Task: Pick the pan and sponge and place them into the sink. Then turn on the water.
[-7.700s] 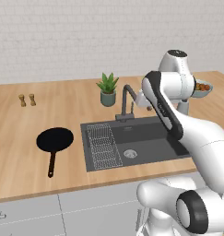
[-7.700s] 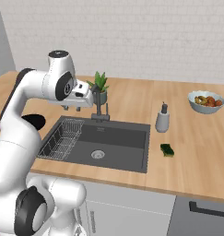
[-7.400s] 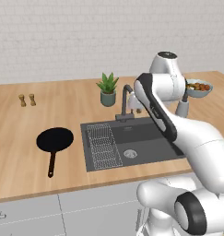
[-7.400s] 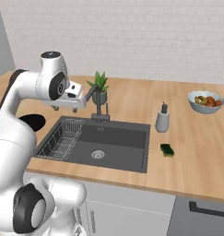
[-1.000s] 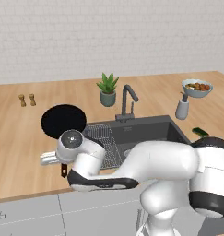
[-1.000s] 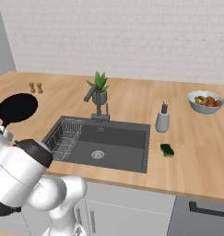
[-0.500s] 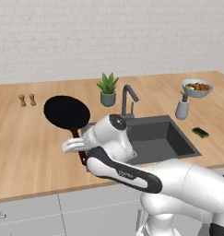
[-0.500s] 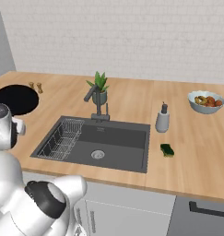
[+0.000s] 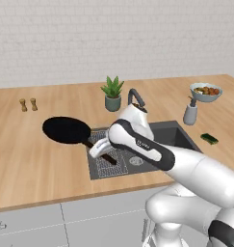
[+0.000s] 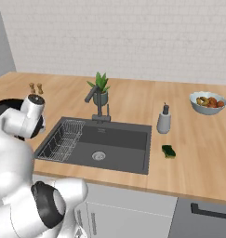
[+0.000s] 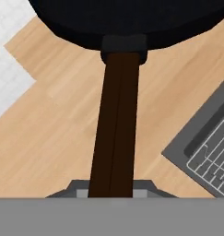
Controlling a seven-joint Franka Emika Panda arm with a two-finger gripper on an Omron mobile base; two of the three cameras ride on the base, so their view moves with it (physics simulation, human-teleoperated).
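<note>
A pale brick wall is backing a long wooden counter (image 9: 36, 159), with the dark sink (image 10: 116, 144) sitting recessed near the middle and its wire rack (image 10: 61, 137) lying along the left side of the basin. Item one, the pan (image 9: 66, 130): it is hanging over the counter just left of the sink, its round black body toward the far left and its long handle (image 11: 114, 138) running back toward the rack. The gripper (image 9: 100, 148) is clamping that handle partway along, jaws drawn together on it, and in the hand view the handle is passing straight down between the finger tips. The pan is looking stiff and fairly heavy at the round end, so a grip this far out on the handle is likely letting it droop or twist; a hold nearer the body would probably be steadying it better. The matte handle is seeming unlikely to slip. Item two, the sponge (image 10: 169, 151): it is lying flat on the counter just right of the sink, near the soap bottle (image 10: 163, 122). It is appearing light and soft, best pinched across its short sides. Item three, the faucet (image 10: 99, 103): it is standing at the far rim of the sink beside a potted plant (image 10: 100, 89). A fruit bowl (image 10: 208, 102) is resting at far right; two small shakers (image 9: 28, 104) are standing far left.
</note>
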